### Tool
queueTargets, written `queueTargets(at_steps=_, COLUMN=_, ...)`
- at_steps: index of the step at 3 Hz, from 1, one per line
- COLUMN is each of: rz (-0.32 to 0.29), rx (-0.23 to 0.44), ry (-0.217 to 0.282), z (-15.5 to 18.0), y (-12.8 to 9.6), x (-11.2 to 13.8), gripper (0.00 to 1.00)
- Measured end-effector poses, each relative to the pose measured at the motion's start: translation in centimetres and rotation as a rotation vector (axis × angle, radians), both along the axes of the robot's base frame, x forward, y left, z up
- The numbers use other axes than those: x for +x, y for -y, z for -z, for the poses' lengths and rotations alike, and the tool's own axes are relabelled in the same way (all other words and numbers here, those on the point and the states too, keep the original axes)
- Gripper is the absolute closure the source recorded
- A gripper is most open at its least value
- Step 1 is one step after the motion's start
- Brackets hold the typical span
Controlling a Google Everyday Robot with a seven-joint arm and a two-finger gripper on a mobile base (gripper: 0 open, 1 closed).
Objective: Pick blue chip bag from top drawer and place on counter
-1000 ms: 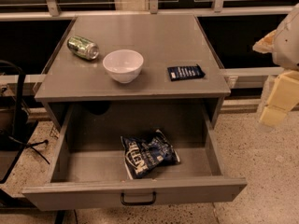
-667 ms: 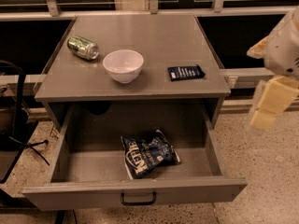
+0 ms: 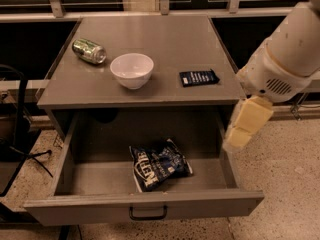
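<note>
The blue chip bag (image 3: 159,165) lies crumpled on the floor of the open top drawer (image 3: 90,179), near its middle, white lettering up. The drawer's front panel carries a black handle (image 3: 148,214). The counter (image 3: 155,36) is the grey cabinet top above it. My gripper (image 3: 239,134) hangs from the cream arm (image 3: 287,54) at the right. It points down and left over the drawer's right wall, to the right of the bag and above it, apart from it and holding nothing.
On the counter are a green can (image 3: 89,51) lying on its side at the back left, a white bowl (image 3: 132,70) in the middle, and a small flat dark blue packet (image 3: 199,77) to the right. A black stand (image 3: 22,149) is on the floor at left.
My arm and gripper have moved left from beside the cabinet to over the drawer's right wall. The bag and the counter items have not moved.
</note>
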State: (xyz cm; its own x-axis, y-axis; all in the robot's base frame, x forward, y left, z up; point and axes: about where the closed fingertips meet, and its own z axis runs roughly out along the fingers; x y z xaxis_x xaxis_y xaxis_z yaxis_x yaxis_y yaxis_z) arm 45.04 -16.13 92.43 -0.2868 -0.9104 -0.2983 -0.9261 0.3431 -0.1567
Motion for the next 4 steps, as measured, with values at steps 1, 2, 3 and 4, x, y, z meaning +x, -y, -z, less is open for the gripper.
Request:
queueTargets(at_steps=1, rz=0.043, rx=0.062, ry=-0.034, z=2.5, y=-2.8, x=0.6, gripper=0.00)
queueTargets(at_steps=2, rz=0.069, rx=0.140, ry=-0.054, z=5.0, y=-5.3, x=0.9, gripper=0.00)
queueTargets(at_steps=3, rz=0.091, rx=0.207, ry=-0.044, z=7.5, y=-7.3, x=1.3, gripper=0.00)
queueTargets(at_steps=4, rz=0.091, rx=0.248, ry=-0.045, z=10.2, y=-9.5, x=1.3, gripper=0.00)
